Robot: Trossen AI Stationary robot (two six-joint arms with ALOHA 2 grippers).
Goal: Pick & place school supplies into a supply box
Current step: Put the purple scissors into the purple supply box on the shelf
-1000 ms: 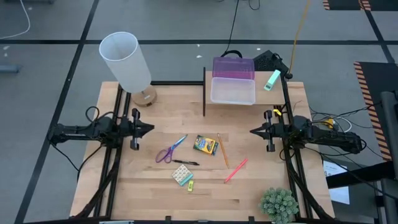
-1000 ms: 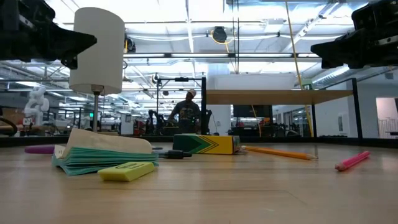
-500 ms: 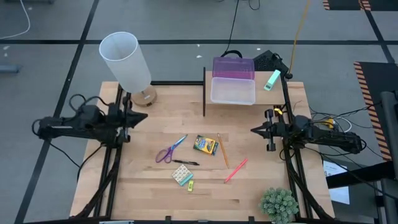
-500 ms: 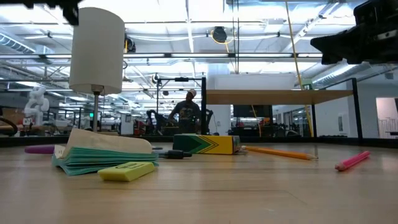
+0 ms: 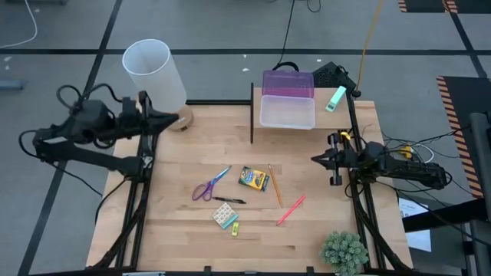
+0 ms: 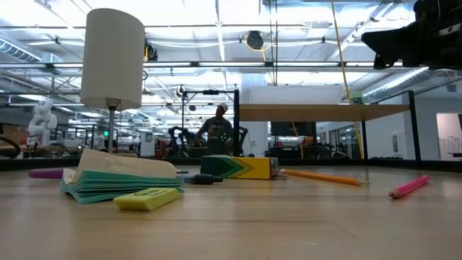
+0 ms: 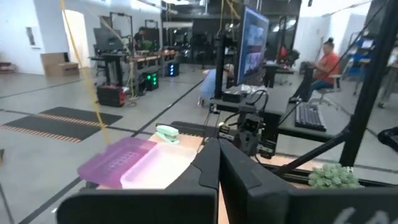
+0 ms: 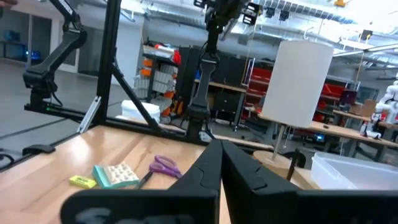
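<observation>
Lying mid-tabletop (image 5: 322,161), the scissors (image 5: 209,184), crayon box (image 5: 253,178) and pens wait untouched; the supply box (image 5: 288,100) stands at the far edge. Left tool (image 5: 170,119) and right tool (image 5: 316,161) hover closed and empty.

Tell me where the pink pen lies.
In the high view, the pink pen lies right of centre, just beyond the orange pencil, toward the potted plant.

Left arm raised, folded back over desk's far-left corner; left pincer (image 5: 173,119) fingers pressed together, pointing right. Right arm low at desk's right edge; right pincer (image 5: 314,160) fingers together, pointing left, holding nothing.
</observation>
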